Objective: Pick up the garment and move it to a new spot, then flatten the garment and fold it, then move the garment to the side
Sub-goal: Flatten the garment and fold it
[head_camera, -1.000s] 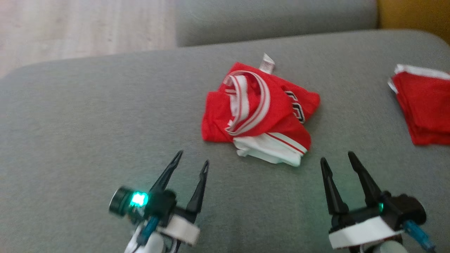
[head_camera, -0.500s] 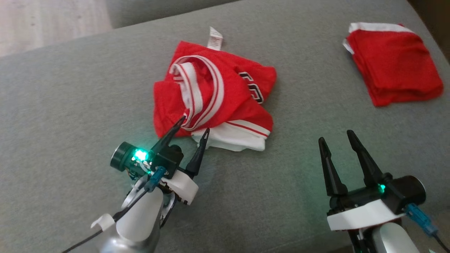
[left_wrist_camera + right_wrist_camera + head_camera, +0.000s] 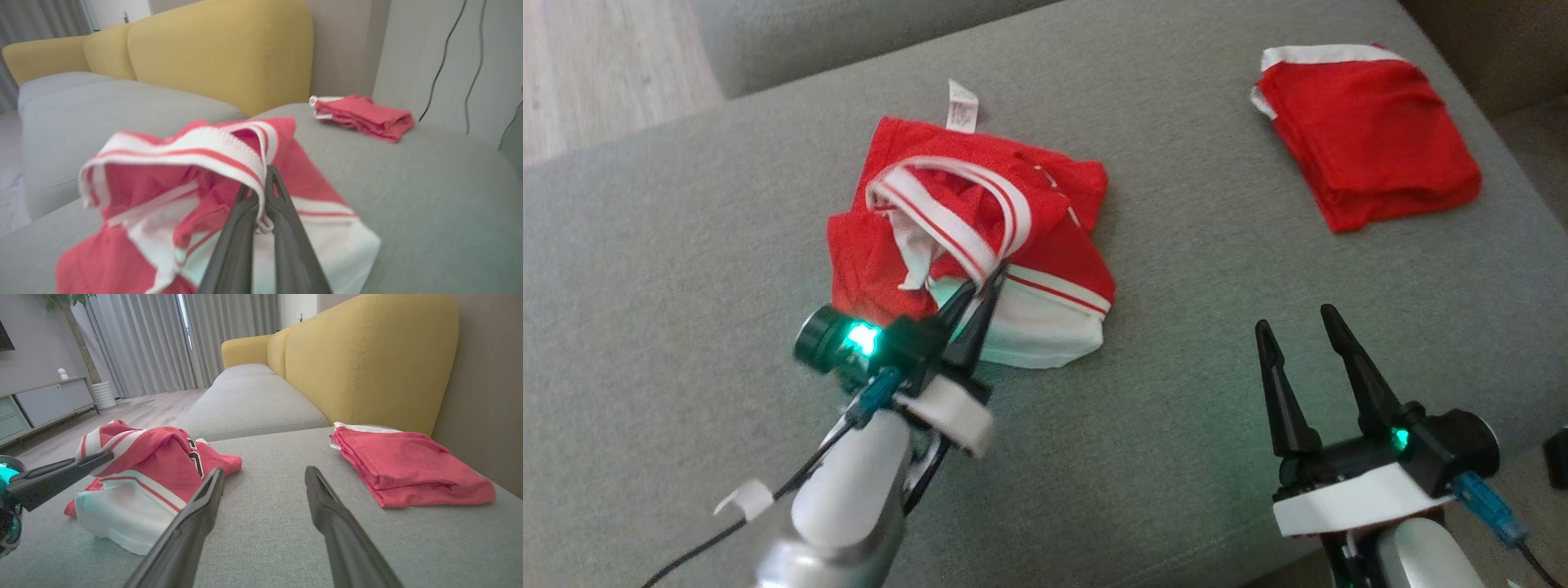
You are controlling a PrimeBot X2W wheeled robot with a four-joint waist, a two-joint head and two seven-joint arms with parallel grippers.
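Red garment (image 3: pixel 1058 241) at frame centre: left hand (image 3: pixel 986 284) pinched together, seemingly on its striped trim (image 3: pixel 204 150); right hand (image 3: pixel 1294 318), lower right, jaws apart.

Left gripper (image 3: pixel 986 282) pinches the crumpled garment (image 3: pixel 1049 241).

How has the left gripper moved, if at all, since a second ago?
Yes. The left gripper went forward over the grey cushion, from short of the jersey to its striped trim, which it now pinches.
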